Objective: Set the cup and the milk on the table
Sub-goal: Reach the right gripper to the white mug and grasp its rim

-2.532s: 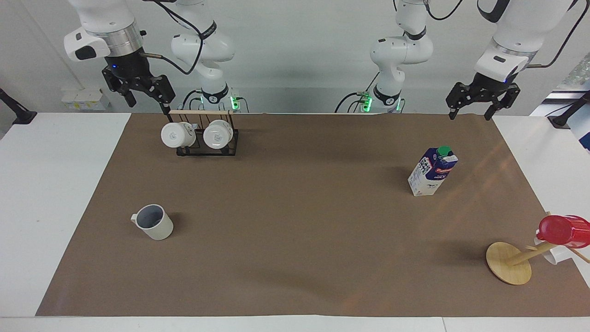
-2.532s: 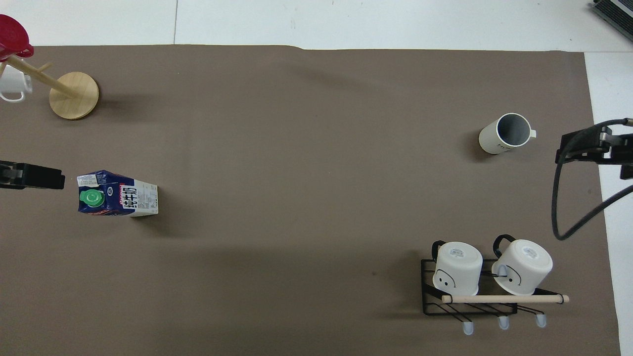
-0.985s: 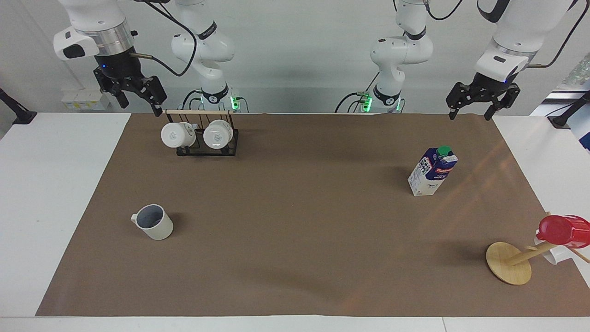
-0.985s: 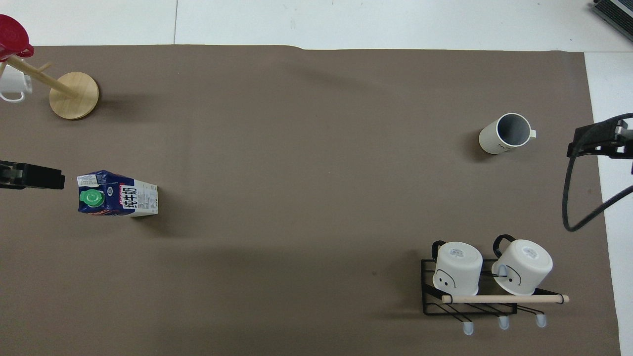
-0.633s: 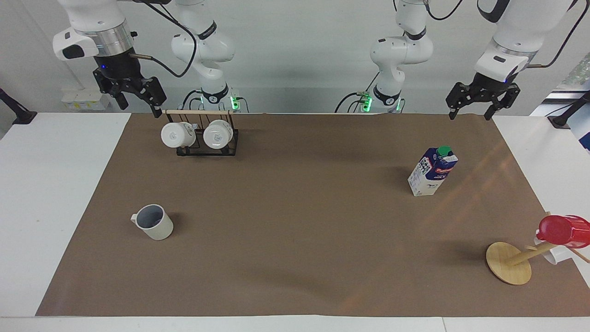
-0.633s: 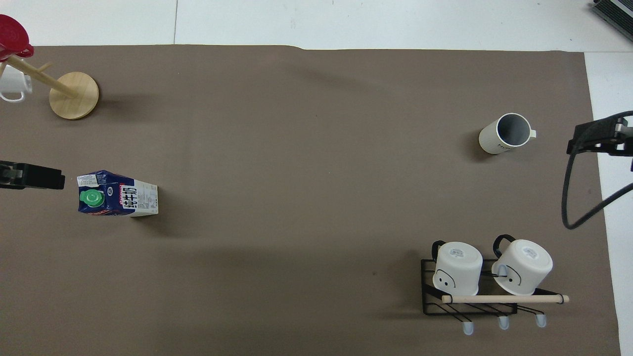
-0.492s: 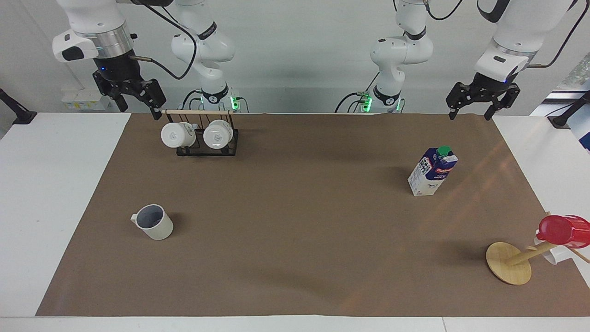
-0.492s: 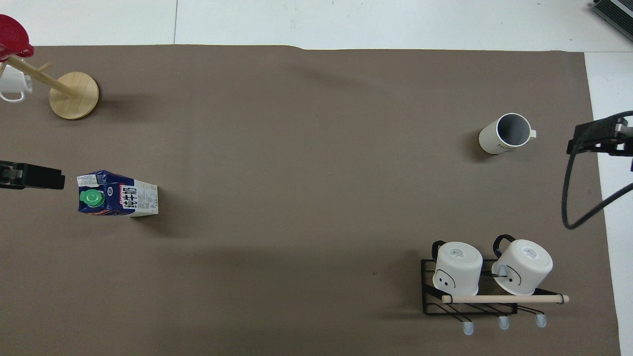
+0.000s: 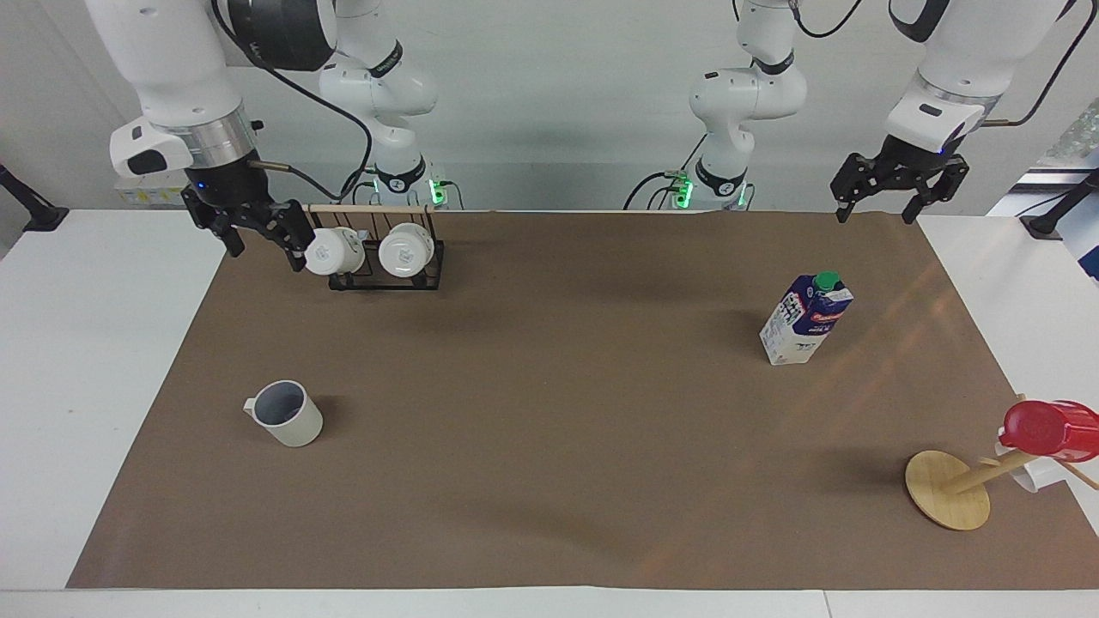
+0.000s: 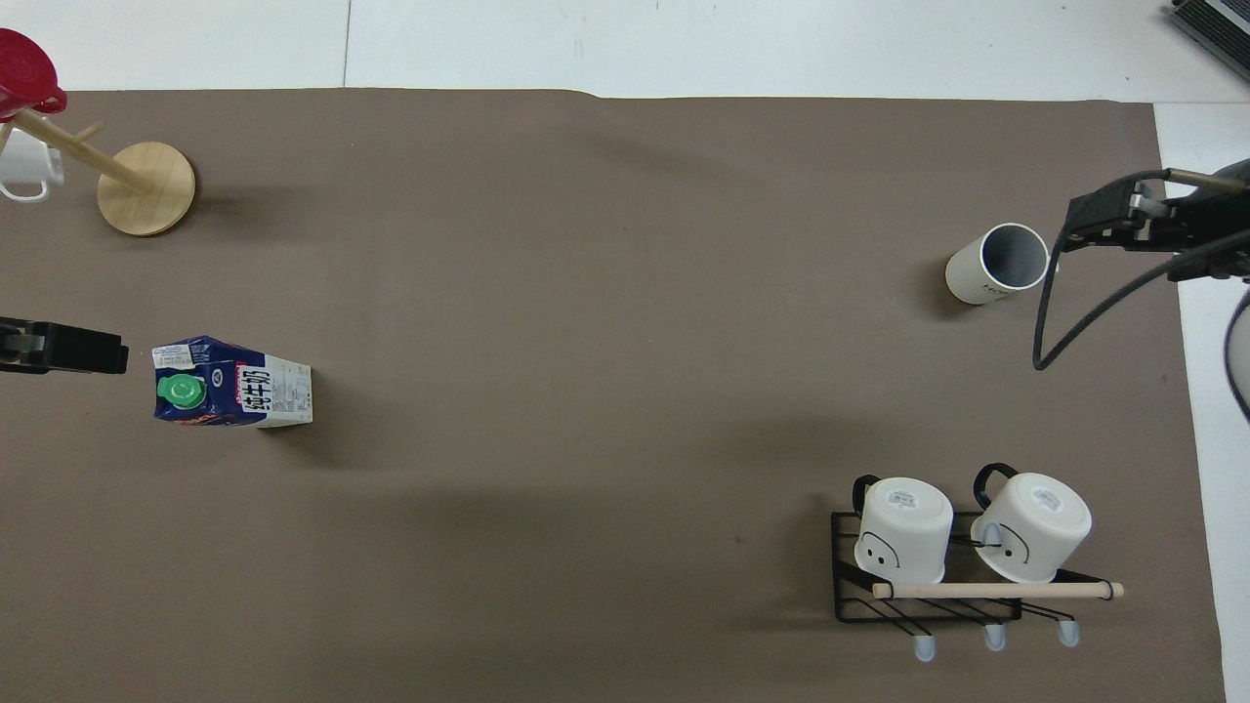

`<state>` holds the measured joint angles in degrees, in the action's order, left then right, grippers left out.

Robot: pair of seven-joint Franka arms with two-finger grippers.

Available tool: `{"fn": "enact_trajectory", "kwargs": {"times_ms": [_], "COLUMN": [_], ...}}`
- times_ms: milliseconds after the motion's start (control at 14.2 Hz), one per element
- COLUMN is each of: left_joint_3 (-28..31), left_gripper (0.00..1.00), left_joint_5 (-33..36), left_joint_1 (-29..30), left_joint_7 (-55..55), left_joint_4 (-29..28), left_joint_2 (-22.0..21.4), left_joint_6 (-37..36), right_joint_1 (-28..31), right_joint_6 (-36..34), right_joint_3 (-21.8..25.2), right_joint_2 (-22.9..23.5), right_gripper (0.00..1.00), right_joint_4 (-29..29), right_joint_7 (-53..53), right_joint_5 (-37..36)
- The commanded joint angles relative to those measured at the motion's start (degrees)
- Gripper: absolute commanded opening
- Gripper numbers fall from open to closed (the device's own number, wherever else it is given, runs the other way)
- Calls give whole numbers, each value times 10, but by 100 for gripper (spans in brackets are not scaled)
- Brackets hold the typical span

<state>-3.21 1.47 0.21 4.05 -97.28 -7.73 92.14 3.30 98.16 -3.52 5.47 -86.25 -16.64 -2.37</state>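
The cup (image 9: 288, 416), an off-white mug with a grey-blue inside, stands upright on the brown sheet of the table (image 9: 86, 360) toward the right arm's end. The milk (image 9: 805, 319), a blue and white carton with a green cap, stands upright toward the left arm's end. My right gripper (image 9: 264, 251) hangs open and empty in the air over the sheet's edge, beside the mug rack. In the overhead view the right gripper (image 10: 1123, 223) shows just beside the cup (image 10: 1001, 264). My left gripper (image 9: 876, 215) waits open and empty, raised near its base, apart from the milk (image 10: 229, 395).
A black wire rack (image 9: 382, 273) with two white mugs and a wooden bar stands near the robots, toward the right arm's end. A wooden mug tree (image 9: 949, 489) carrying a red cup (image 9: 1047, 429) stands at the left arm's end, farther from the robots than the milk.
My right gripper has come down and swung out from the rack's end toward the cup. The cup, the milk and the left arm have not moved.
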Motion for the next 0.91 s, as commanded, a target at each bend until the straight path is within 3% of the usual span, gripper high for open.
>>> {"fn": "enact_trajectory", "kwargs": {"times_ms": [0, 422, 844], "left_joint_3": [3, 3, 3], "left_gripper": [100, 100, 100], "left_joint_5": [13, 13, 13], "left_joint_1": [-6, -6, -6], "left_joint_7": [-1, -1, -1], "left_joint_4": [10, 10, 10], "left_joint_2": [-1, -1, -1], "left_joint_6": [-14, -14, -14], "right_joint_1": [0, 0, 0], "right_joint_6": [47, 151, 204], "right_joint_3": [-3, -3, -3], "right_joint_2": [17, 57, 117], "right_gripper": [100, 100, 100], "right_joint_4": [-23, -82, -86], "right_joint_7": [7, 13, 14], "right_joint_5": [10, 8, 5]}}
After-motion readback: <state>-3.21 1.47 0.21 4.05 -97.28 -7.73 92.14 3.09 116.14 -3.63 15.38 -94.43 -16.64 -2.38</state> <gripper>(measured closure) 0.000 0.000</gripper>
